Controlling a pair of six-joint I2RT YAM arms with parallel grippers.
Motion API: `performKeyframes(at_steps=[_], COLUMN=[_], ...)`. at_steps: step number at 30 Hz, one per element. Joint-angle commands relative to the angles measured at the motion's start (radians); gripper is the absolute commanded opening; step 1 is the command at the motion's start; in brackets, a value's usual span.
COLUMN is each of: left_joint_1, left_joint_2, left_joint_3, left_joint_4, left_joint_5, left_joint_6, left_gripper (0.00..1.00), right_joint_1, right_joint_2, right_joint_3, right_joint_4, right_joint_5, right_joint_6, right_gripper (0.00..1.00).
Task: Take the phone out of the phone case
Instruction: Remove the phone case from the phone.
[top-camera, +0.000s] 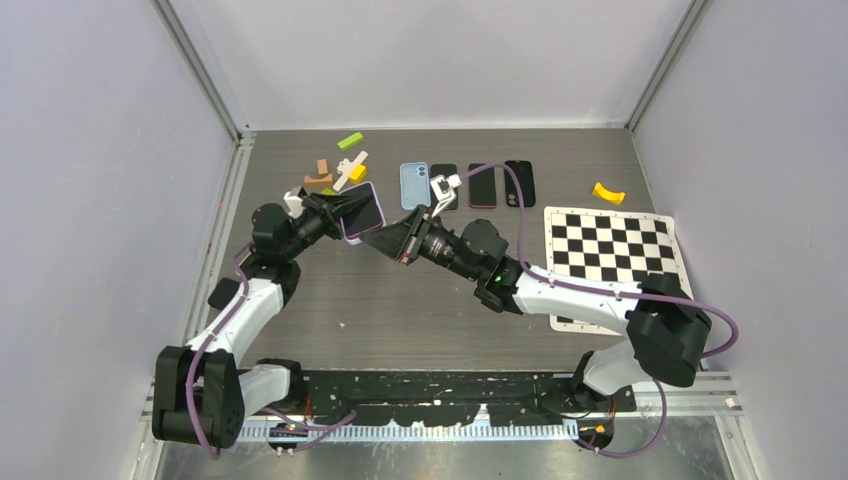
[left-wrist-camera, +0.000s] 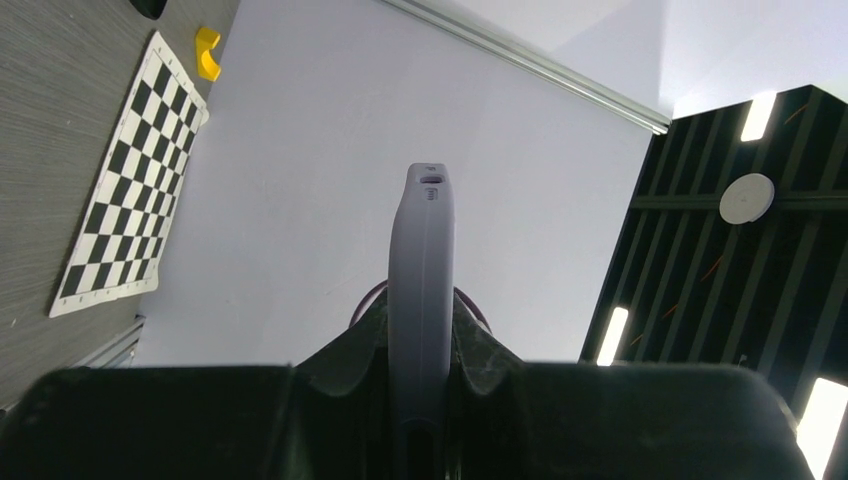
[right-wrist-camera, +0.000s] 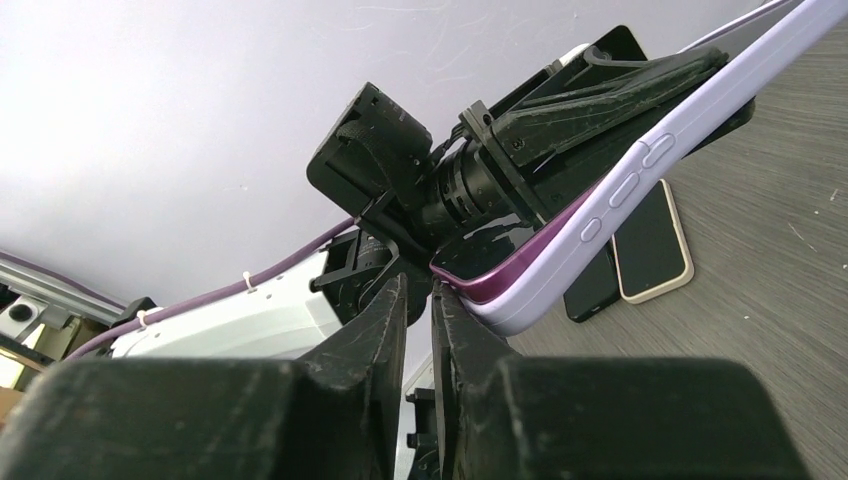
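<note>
- Since both arms are bolted at the near rail (top-camera: 430, 410), the bare table (top-camera: 400, 320) just ahead of it is open room. The arms reach over it and meet left of centre.
- Right side: the checkerboard mat (top-camera: 610, 245) lies flat near the right-hand wall. The right arm crosses its near part.
- Clamp check: the left gripper (left-wrist-camera: 420, 312) has its jaws closed tight on the phone case (right-wrist-camera: 610, 205). The case is held up off the table and tilted.
- Seated in the case is the phone (top-camera: 366, 207), dark screen up, framed by the lavender rim.
- At the case's near corner, opposite the left arm's hold, is the right gripper (right-wrist-camera: 421, 292). Its fingers stand nearly together with a thin slit between them. Cannot tell whether they pinch the rim or only touch it.
- Left wrist view only: the case is edge-on, straight between the pads, with a small slot at its far end.
- Right wrist view only: side buttons on the case, and a darker purple strip along the lip by the corner.
- Top view only: the row of handsets (top-camera: 481, 186) lies flat just beyond the grippers. Loose blocks (top-camera: 320, 181) are at far left and a yellow piece (top-camera: 607, 193) at far right.
- Far edge: the back wall (top-camera: 430, 60) closes the table.
</note>
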Motion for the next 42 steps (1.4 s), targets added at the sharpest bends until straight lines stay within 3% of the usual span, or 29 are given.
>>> performKeyframes(at_steps=[1,10,24,37,42], left_joint_1=[-0.001,-0.031,-0.039,-0.041,-0.04], left_joint_2=[-0.039,-0.112,-0.166,-0.168,-0.168], left_joint_3=[0.019,0.023,0.105,0.139,0.147], left_joint_4=[0.12,0.111,0.12,0.142,0.151], left_joint_5=[0.035,0.024,0.067,0.082,0.14], left_joint_6=[-0.043,-0.03,0.105,0.107,0.197], left_gripper=[0.0,0.0,0.0,0.0,0.0], right_joint_1=[-0.004,-0.044,-0.085,-0.086,-0.086], right_joint_2=[0.013,0.042,0.094,0.115,0.089], right_joint_3=[-0.018,-0.029,0.003,0.031,0.034], right_joint_4=[-0.022,-0.069,-0.265,-0.296,-0.221], right_joint_5=[0.075,0.221,0.291,0.287,0.215], right_joint_6=[-0.005,0.127,0.322,0.307,0.237], right_gripper=[0.22,0.25,0.41,0.47,0.41])
